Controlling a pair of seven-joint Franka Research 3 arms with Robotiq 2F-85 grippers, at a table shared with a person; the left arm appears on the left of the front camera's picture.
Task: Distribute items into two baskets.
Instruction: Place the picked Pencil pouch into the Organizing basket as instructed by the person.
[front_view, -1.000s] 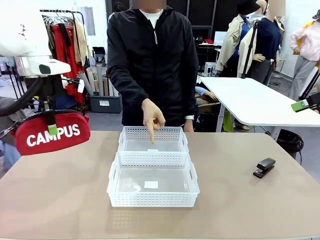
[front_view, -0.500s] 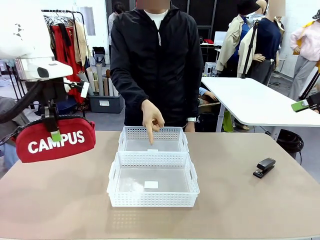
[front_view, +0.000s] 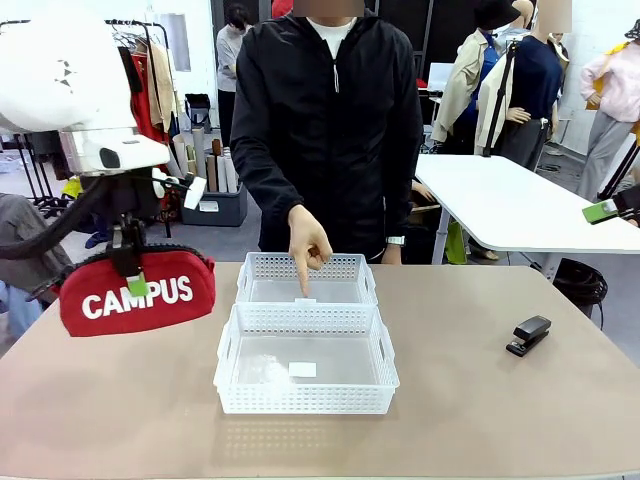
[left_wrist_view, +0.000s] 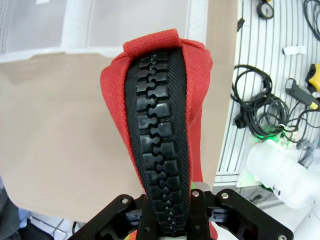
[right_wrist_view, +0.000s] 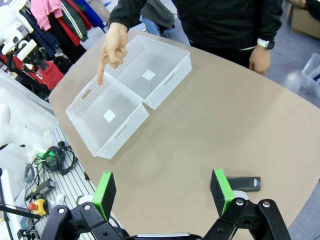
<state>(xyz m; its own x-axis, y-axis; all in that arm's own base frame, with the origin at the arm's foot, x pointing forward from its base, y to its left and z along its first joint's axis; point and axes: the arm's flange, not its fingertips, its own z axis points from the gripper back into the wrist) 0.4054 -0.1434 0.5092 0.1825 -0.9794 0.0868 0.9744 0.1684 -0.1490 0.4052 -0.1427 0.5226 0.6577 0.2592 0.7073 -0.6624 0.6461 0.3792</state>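
left tool (front_view: 137, 284) clamps red CAMPUS pouch (front_view: 155, 300) by black zipper | right tool (right_wrist_view: 162, 191) jaws apart

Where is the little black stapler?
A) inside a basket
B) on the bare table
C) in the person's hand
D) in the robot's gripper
B: the stapler lies on the table, off to the side of the near basket and the far basket.

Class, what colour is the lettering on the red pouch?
White, clearest in the front view on the pouch.
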